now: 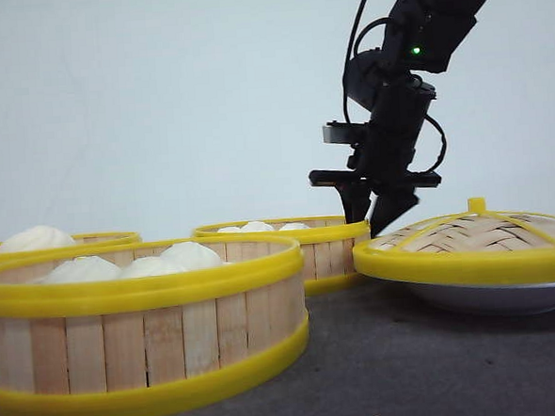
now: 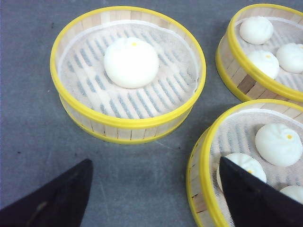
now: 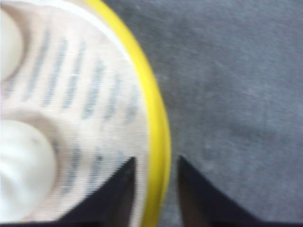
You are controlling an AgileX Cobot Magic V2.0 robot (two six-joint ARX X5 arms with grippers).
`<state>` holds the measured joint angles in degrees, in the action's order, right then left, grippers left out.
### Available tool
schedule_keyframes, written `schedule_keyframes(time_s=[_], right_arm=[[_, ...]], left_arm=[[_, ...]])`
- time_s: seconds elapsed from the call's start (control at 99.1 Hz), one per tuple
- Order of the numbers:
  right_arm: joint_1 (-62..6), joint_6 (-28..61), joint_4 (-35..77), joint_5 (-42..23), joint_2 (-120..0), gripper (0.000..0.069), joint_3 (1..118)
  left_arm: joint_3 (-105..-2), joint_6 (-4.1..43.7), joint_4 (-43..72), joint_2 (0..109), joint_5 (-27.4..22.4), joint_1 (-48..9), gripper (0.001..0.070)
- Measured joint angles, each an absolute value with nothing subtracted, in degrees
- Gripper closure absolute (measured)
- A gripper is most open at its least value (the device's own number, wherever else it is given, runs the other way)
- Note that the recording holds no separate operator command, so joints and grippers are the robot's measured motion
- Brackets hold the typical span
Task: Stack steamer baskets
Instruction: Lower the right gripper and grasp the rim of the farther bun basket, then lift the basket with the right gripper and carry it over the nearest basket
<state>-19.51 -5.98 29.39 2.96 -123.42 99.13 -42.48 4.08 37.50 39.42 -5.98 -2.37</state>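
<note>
Right claw (image 3: 154, 189) straddles the far steamer basket's (image 1: 299, 249) rim.

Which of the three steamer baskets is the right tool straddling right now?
The middle back round wooden-slat basket with yellow rims, holding several white buns. The right tool has one finger inside and one outside its yellow rim; the other two baskets have no tool at their rims.

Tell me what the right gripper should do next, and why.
Probably close. The right gripper straddles the yellow rim of the far basket, one finger inside over the liner and one outside over the table. In the front view it sits low at that basket's right edge, jaws open. Closing should pinch the wall for lifting.
</note>
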Motion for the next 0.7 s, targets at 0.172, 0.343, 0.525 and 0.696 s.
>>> schedule_keyframes(time_s=[0.172, 0.343, 0.525, 0.696], right_arm=[[-19.88, -6.28, 29.12, 2.81, -123.48, 0.0665, 99.24], [-20.47, -7.97, 30.04, 2.83, -124.07, 0.0665, 101.19], [-20.73, -10.85, 38.54, 2.50, -124.68, 0.0665, 112.14], [-21.04, -13.67, 51.18, 2.57, -124.66, 0.0665, 124.07]], left_arm=[[-42.48, 4.08, 37.47, 39.42, -6.00, -2.37, 0.0190], [-42.48, 4.08, 37.47, 39.42, -6.00, -2.37, 0.0190], [-42.48, 4.08, 37.47, 39.42, -5.98, -2.37, 0.0190], [-42.48, 4.08, 37.47, 39.42, -5.98, -2.37, 0.0190]])
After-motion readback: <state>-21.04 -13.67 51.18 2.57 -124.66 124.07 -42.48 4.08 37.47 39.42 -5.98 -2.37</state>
